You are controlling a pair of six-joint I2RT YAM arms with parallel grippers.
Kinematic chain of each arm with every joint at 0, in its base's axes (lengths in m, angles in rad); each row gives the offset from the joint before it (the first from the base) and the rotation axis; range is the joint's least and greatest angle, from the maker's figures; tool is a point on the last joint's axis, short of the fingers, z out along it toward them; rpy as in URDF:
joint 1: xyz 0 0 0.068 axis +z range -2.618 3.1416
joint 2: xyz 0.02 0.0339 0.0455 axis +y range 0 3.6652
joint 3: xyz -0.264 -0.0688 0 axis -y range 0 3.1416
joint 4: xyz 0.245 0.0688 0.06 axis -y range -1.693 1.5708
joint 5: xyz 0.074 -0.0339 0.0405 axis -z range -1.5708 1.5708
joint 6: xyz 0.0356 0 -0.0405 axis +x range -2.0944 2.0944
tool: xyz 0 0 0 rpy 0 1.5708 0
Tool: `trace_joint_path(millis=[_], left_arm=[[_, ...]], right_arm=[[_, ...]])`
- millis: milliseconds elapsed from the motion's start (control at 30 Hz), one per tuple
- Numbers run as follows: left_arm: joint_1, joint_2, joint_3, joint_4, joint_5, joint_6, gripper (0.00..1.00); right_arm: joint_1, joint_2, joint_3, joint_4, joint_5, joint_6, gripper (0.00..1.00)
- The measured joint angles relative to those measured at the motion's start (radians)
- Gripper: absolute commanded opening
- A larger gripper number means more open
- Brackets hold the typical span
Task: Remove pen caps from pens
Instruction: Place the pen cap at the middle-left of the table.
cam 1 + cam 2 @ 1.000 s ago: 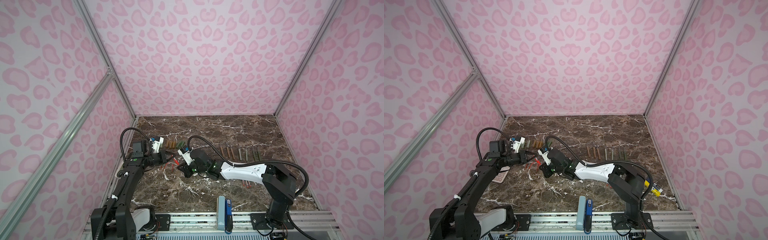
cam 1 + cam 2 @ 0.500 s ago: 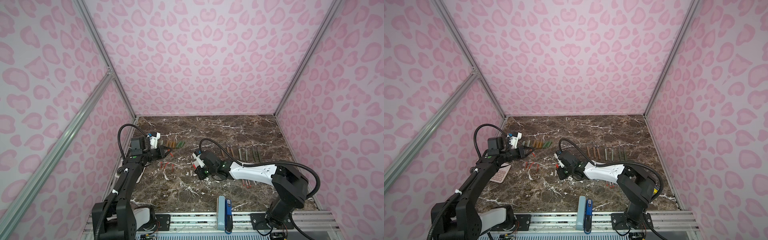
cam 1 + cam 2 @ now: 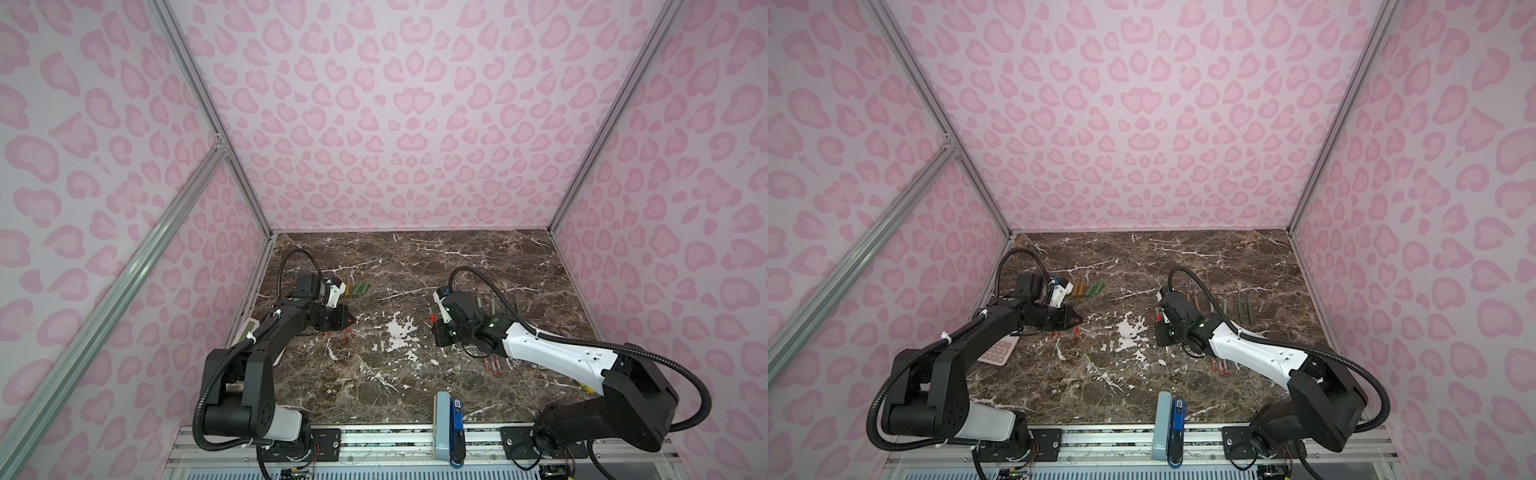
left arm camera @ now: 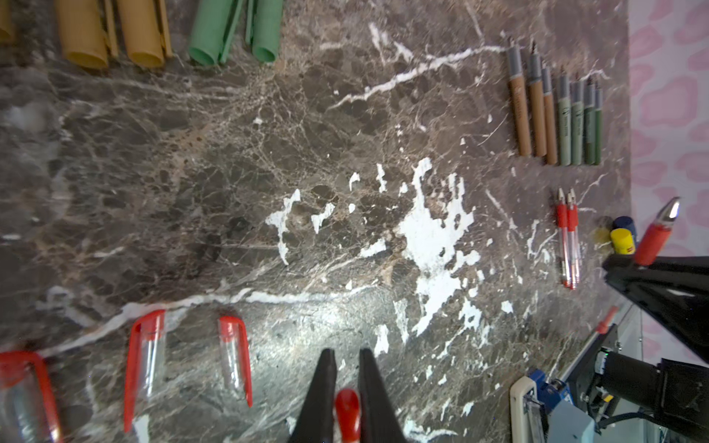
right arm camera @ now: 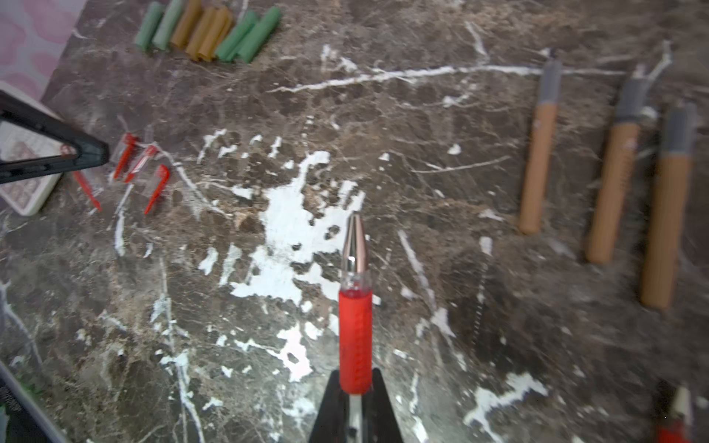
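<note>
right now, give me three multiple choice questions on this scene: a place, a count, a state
1. The red pen in the right gripper is: A) capped B) uncapped C) broken in two
2. Number of tan pens in view: A) one B) three C) six
3. The green and tan caps lie nearest: A) the left gripper B) the right gripper C) the tan pens
Key: 1B, its metal tip is bare; 2B, three lie side by side; 3A, they sit just past the left gripper.
</note>
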Motion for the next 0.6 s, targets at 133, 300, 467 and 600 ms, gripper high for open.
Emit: trace_joint_path(millis=[133, 300, 467, 600], left_arm=[[-0.018, 0.077, 0.042, -0.018, -0.035, 0.004, 0.07], [-0.039, 0.164, 0.093, -0.058, -0.087, 0.008, 0.09], [-0.06, 0.192, 0.095, -0.075, -0.119, 0.013, 0.12], [-0.065, 0.202, 0.096, -0.089, -0.141, 0.018, 0.19]], right_arm=[[-0.054, -0.045, -0.059, -0.031, 0.024, 0.008, 0.0], [-0.107, -0.056, -0.098, -0.071, 0.029, 0.015, 0.0], [-0.129, -0.065, -0.125, -0.078, 0.022, 0.01, 0.0], [-0.143, -0.065, -0.133, -0.082, 0.023, 0.006, 0.0]])
